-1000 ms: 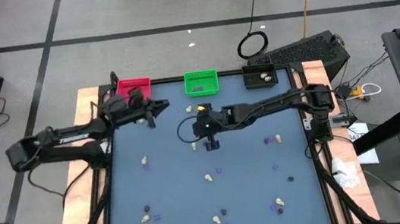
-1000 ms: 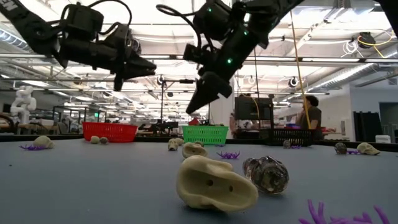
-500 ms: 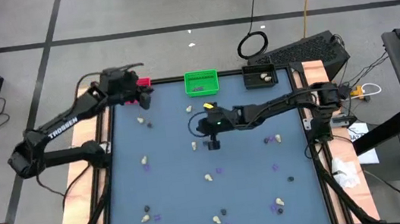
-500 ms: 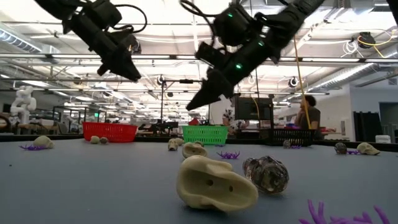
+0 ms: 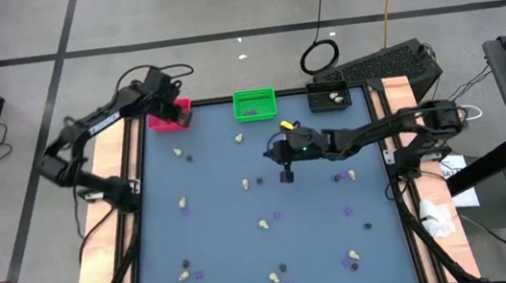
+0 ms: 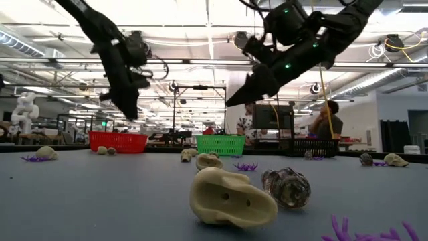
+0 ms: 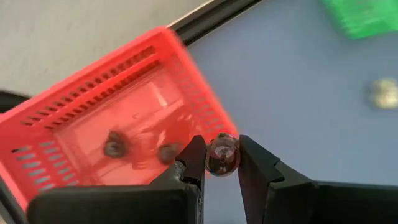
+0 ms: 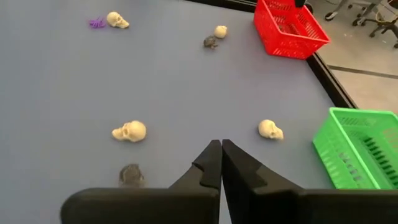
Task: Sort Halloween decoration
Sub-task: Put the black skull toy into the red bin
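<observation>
My left gripper point(image 5: 175, 115) point(image 6: 131, 112) hangs over the red bin point(image 7: 93, 127) at the table's far left corner, shut on a dark glossy trinket. Two dark trinkets point(image 7: 114, 147) lie on the bin's floor. My right gripper point(image 5: 286, 174) point(image 8: 221, 145) hovers shut and empty above the table's middle. Cream skull trinkets point(image 8: 129, 131) point(image 8: 270, 129), dark lumps point(image 8: 130, 175) and purple bits point(image 8: 96, 23) lie scattered on the blue table top point(image 5: 243, 220). My left gripper pinches the dark round trinket point(image 7: 222, 155) between its two fingertips point(image 7: 194, 157), one on each side. The fingers come from above, pointing down. The trinket is lifted clear, above the red bin's corner toward the table's middle.
The green bin point(image 5: 255, 103) and the black bin point(image 5: 329, 96) stand along the far edge, right of the red one. A large cream skull point(image 6: 231, 197) and a dark lump point(image 6: 286, 187) lie near the table's near edge. A person point(image 6: 331, 127) stands in the room behind.
My left gripper has swung from over the table toward the far left corner, has come down, and has tipped to point down over the red bin, carrying the dark trinket. My right gripper has moved toward the table's right, staying shut.
</observation>
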You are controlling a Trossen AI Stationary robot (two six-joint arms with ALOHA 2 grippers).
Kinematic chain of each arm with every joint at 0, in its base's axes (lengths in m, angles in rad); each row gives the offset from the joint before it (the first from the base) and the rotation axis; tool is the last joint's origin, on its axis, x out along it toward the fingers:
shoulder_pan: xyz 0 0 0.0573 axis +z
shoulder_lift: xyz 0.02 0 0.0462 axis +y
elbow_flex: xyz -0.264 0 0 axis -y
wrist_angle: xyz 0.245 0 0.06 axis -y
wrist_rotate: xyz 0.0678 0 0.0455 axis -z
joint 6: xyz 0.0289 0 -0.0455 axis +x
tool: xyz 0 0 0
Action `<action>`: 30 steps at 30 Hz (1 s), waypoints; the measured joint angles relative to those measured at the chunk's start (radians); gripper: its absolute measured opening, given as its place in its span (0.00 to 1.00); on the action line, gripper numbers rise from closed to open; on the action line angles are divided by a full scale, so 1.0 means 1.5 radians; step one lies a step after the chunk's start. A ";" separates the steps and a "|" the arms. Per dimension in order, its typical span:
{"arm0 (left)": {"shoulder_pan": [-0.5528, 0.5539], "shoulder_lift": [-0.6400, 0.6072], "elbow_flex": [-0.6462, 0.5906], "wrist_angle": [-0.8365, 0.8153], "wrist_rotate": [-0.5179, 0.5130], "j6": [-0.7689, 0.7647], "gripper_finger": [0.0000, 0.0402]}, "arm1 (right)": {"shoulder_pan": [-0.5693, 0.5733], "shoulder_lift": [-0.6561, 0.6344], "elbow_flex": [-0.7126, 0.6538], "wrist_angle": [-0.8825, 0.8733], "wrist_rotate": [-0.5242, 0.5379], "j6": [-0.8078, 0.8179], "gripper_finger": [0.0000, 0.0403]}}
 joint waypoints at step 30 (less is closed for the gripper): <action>0.071 0.220 0.056 0.059 -0.020 0.072 0.30 | -0.079 -0.032 -0.050 -0.037 -0.001 0.003 0.00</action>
